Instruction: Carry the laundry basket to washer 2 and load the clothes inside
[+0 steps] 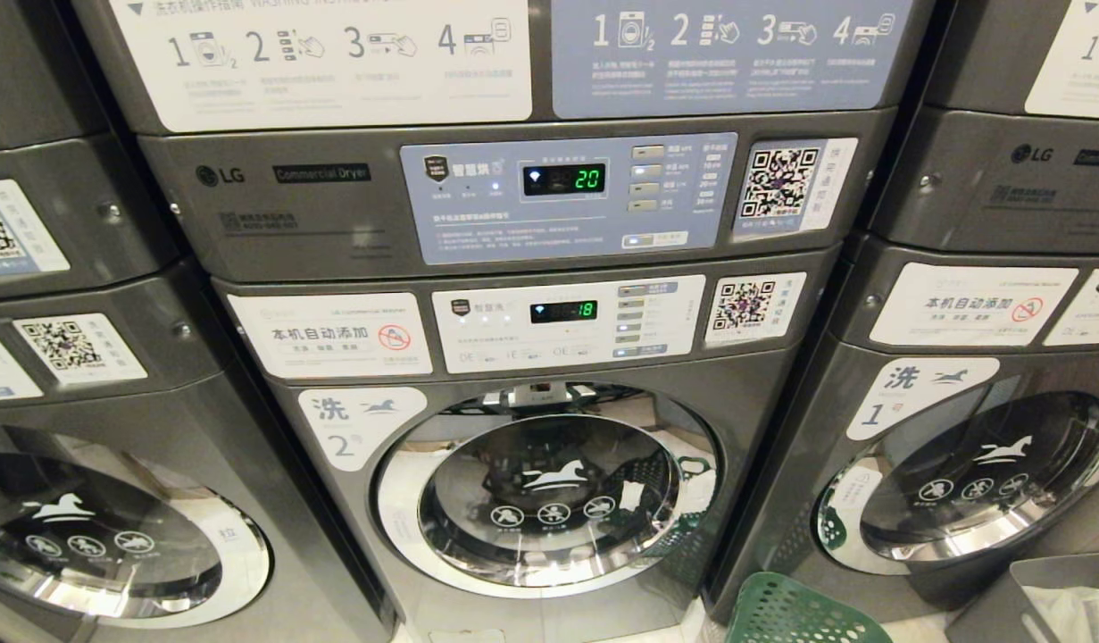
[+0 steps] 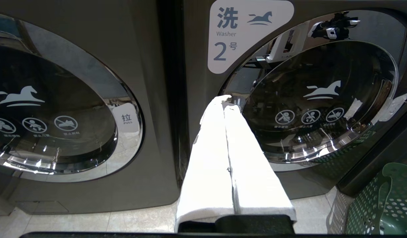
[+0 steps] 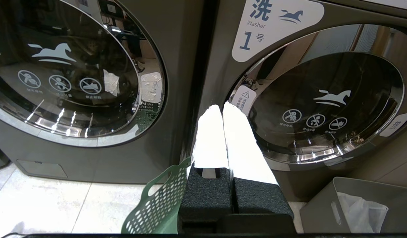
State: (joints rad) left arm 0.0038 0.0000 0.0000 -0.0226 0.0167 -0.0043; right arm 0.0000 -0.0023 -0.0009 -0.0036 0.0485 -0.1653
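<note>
The laundry basket stands on the floor just right of washer 2, whose door is shut. It looks light and stiff; its cut-out handles suit gripping. Left gripper and right gripper are pressed together, empty.

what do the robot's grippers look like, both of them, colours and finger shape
Both match. The left gripper has two long, flat fingers wrapped in white, tapering to the tips, on a black base. The right gripper has the same white-wrapped fingers, with textured black blocks beneath. No cables or markings show.
</note>
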